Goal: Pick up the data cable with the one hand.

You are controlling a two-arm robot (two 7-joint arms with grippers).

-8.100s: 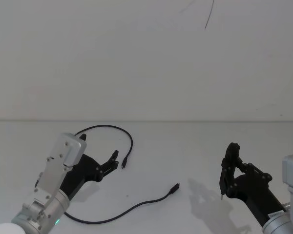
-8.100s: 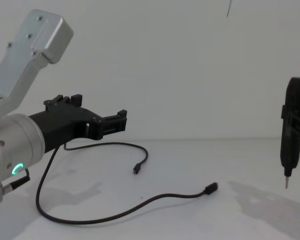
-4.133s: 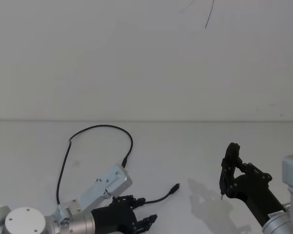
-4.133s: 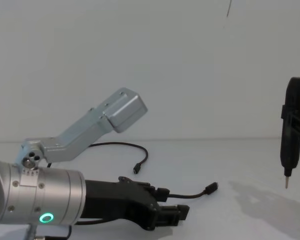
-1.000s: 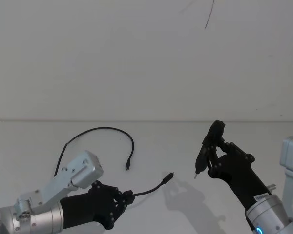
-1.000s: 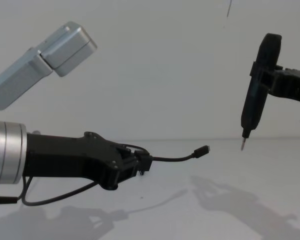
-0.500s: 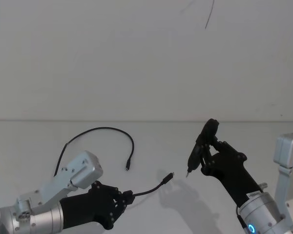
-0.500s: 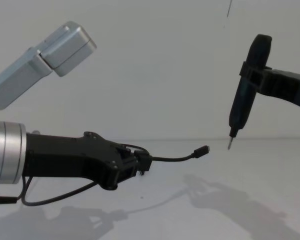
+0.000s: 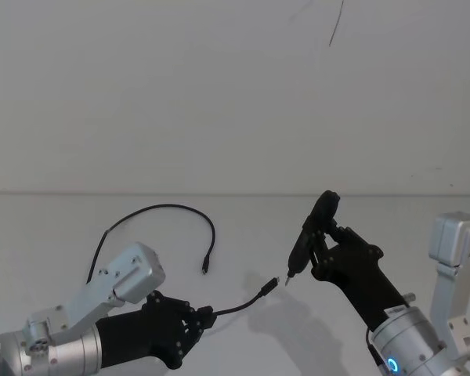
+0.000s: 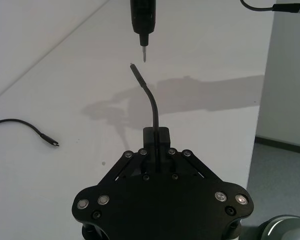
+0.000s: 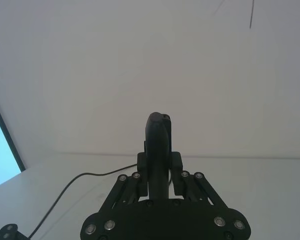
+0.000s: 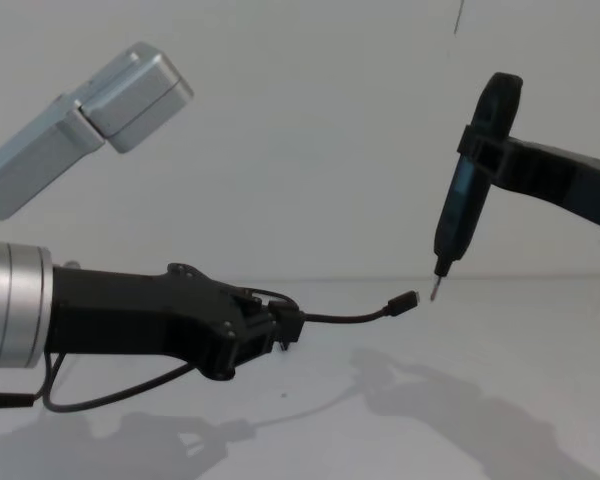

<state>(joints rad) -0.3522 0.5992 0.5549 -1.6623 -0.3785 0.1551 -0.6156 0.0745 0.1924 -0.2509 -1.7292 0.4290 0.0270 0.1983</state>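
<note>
Left gripper (image 12: 278,330) pinches the cable (image 12: 352,318) near one plug, lifted off the table (image 12: 540,335), likely presenting that plug to the screwdriver (image 12: 462,205) clamped in the right gripper (image 11: 158,167); slack trails below

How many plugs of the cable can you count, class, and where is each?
2. One plug sticks out in the air from the cable in the left gripper, close to the tool tip. The other plug lies on the table farther back. Neither looks hidden.
</note>
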